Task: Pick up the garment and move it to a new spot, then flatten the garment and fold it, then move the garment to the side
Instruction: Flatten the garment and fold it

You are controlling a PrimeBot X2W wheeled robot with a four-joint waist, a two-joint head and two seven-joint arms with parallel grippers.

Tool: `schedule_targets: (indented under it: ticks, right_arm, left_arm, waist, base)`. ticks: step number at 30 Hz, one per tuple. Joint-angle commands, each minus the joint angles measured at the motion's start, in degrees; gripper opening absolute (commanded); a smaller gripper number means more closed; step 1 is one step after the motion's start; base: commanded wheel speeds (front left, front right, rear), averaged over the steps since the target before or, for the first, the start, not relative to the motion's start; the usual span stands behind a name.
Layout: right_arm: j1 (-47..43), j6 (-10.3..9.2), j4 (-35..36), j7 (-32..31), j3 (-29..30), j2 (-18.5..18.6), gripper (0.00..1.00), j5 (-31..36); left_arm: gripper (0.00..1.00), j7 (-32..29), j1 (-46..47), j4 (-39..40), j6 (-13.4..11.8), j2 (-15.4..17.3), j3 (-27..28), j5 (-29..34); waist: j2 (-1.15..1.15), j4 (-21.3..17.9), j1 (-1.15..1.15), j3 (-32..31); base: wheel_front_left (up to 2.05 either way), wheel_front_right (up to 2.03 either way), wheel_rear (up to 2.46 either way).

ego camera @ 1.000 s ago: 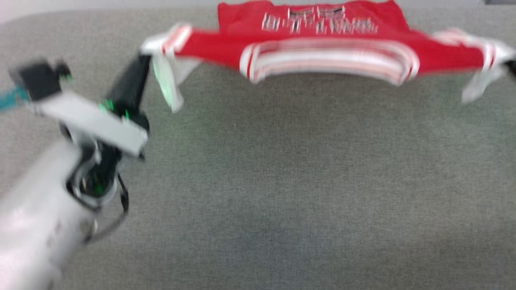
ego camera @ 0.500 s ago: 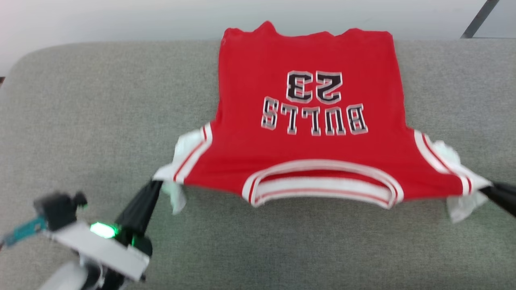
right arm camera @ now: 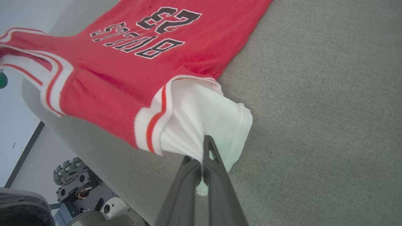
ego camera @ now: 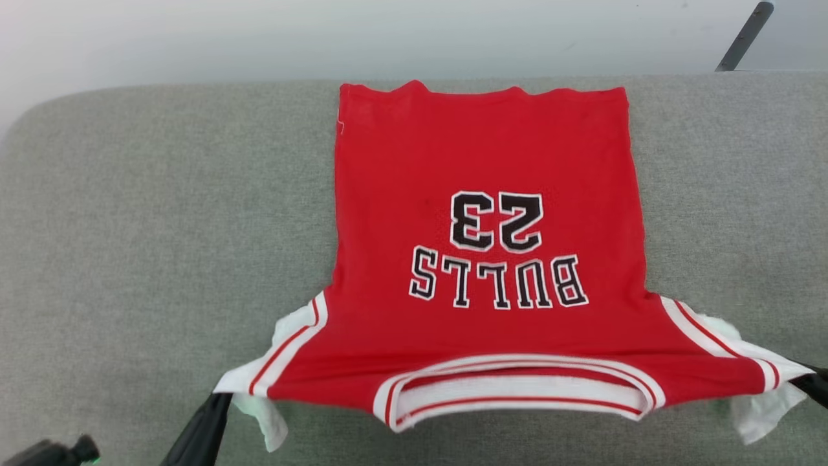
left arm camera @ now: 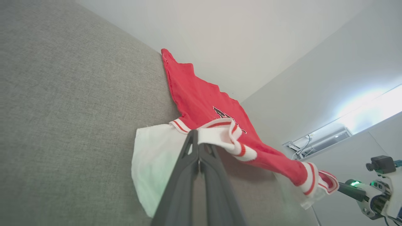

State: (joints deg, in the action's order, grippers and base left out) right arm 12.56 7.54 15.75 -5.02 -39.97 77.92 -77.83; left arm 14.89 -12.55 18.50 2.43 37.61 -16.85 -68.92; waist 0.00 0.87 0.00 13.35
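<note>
Across the grey, coarse-woven upholstered surface [ego camera: 129, 226] lies the red knit jersey-style shirt [ego camera: 485, 149]. Its straight hem is near the far edge and its ribbed, red-and-white striped collar [ego camera: 517, 391] is nearest the robot, so the black, white-outlined 23 [ego camera: 497, 221] reads upside down in the head view. The body rests flat and smooth. The shoulder line is stretched between the two grippers and raised slightly, with a shadow beneath. The left gripper [left arm camera: 197, 141] has its long dark fingers pinched together on the striped shoulder trim, and a thin white sleeve [left arm camera: 154, 163] droops below. The right gripper [right arm camera: 204, 153] is likewise clamped on the other sleeve's bunched white fabric.
</note>
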Motion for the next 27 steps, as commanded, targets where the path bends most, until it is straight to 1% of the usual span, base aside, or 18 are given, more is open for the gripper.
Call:
schedule_targets:
  ticks: [1, 4, 8, 12, 14, 16, 18, 23, 24, 25, 27]
  right_arm:
    - [-1.75, -0.10, 0.14, 0.45, 1.37, 0.95, 0.00, -0.46]
    - [-4.14, -0.10, 0.71, 0.18, 2.93, 0.46, 0.00, -0.37]
    - [-6.43, -0.09, 0.84, -2.36, 3.70, -2.69, 0.00, 0.21]
    - [-7.45, -0.09, -0.50, -6.08, 3.89, -7.32, 0.00, 1.74]
    - [-7.17, -0.09, -1.83, -8.12, 3.89, -9.92, 0.00, 3.33]
    - [-6.69, -0.08, -3.42, -10.39, 3.64, -12.71, 0.00, 4.73]
    - [-5.99, -0.08, -5.60, -12.48, 3.90, -15.30, 0.00, 6.65]
    - [-4.76, -0.08, -10.51, -17.28, 3.68, -22.37, 0.00, 9.46]
    - [-4.57, -0.08, -11.57, -17.96, 3.74, -23.50, 0.00, 10.03]
    - [-4.57, -0.08, -11.57, -17.96, 3.74, -23.50, 0.00, 10.03]
    - [-4.46, -0.08, -13.39, -19.05, 3.73, -25.54, 0.00, 11.29]
  left_arm:
    - [0.00, 0.43, -1.75, 1.09, -0.76, 0.40, 1.20, 0.19]
    - [0.00, -0.06, -2.40, 2.04, -1.24, 0.64, 0.71, 0.54]
    - [0.00, -1.60, 0.92, 0.13, -0.62, -0.66, -1.41, 0.70]
    - [0.00, -4.02, 4.81, -5.73, -0.30, -2.28, -4.94, 2.54]
    - [0.00, -4.43, 6.90, -9.21, 0.40, -4.51, -6.38, 1.87]
    - [0.00, -4.64, 8.55, -13.06, 1.11, -5.63, -7.45, 2.14]
    - [0.00, -4.41, 10.05, -16.28, 2.09, -7.65, -8.39, 1.60]
    - [0.00, -4.36, 12.79, -22.63, 3.75, -9.71, -10.60, 2.36]
    - [0.00, -4.19, 13.26, -23.52, 3.95, -10.09, -10.93, 2.38]
    - [0.00, -4.19, 13.26, -23.52, 3.95, -10.09, -10.93, 2.38]
    - [0.00, -4.26, 13.89, -25.25, 4.30, -10.40, -11.45, 2.13]
  waist:
    - [0.00, 0.02, 0.00, 0.00]
    - [0.00, 0.29, 0.00, 0.15]
    - [0.00, 1.09, 0.00, 0.44]
    - [0.00, 2.00, 0.00, 1.00]
    - [0.00, 2.39, 0.00, 1.23]
    - [0.00, 2.56, 0.00, 1.46]
    - [0.00, 2.71, 0.00, 1.68]
    - [0.00, 2.82, 0.00, 2.39]
    - [0.00, 2.86, 0.00, 2.62]
    - [0.00, 2.86, 0.00, 2.62]
    - [0.00, 2.89, 0.00, 2.84]
  base:
    - [0.00, 0.00, 0.00]
    - [0.00, 0.00, 0.00]
    - [0.00, 0.00, 0.00]
    - [0.00, 0.00, 0.00]
    - [0.00, 0.00, 0.00]
    - [0.00, 0.00, 0.00]
    - [0.00, 0.00, 0.00]
    - [0.00, 0.00, 0.00]
    - [0.00, 0.00, 0.00]
    - [0.00, 0.00, 0.00]
    - [0.00, 0.00, 0.00]
